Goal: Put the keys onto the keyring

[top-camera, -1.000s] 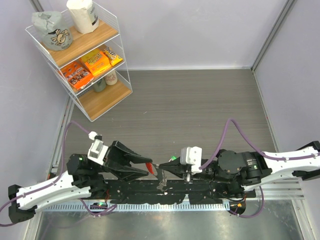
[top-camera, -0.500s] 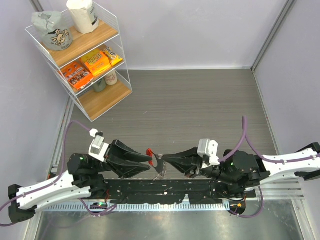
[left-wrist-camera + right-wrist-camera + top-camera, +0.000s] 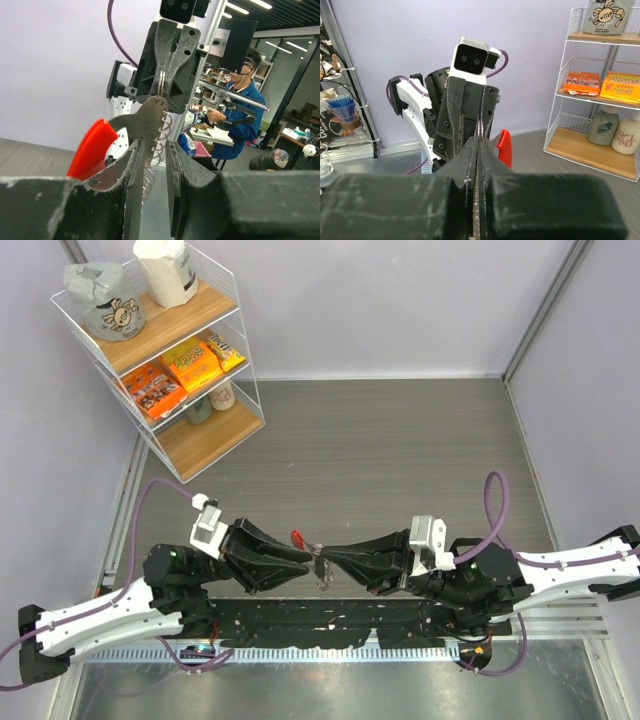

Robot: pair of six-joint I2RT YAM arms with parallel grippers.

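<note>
The keyring hangs in the air between my two grippers, its red arc (image 3: 297,538) off to one side. In the left wrist view the red arc (image 3: 95,147) joins a flat grey metal piece (image 3: 145,117), with a silvery coil (image 3: 161,134) dangling below. My right gripper (image 3: 330,560) is shut on the ring's thin metal edge, as the right wrist view (image 3: 479,142) shows. My left gripper (image 3: 308,558) faces it tip to tip. Its jaws stand a narrow gap apart (image 3: 153,145), with the metal piece against the left finger. The green and black keys are hidden.
A white wire shelf rack (image 3: 160,350) with snack packs, bottles and bags stands at the back left; it also shows in the right wrist view (image 3: 600,100). A black rail (image 3: 330,620) runs along the near edge under both arms.
My right gripper rose a little. My left gripper's jaws narrowed. The green key seen beside the right gripper no longer shows.
</note>
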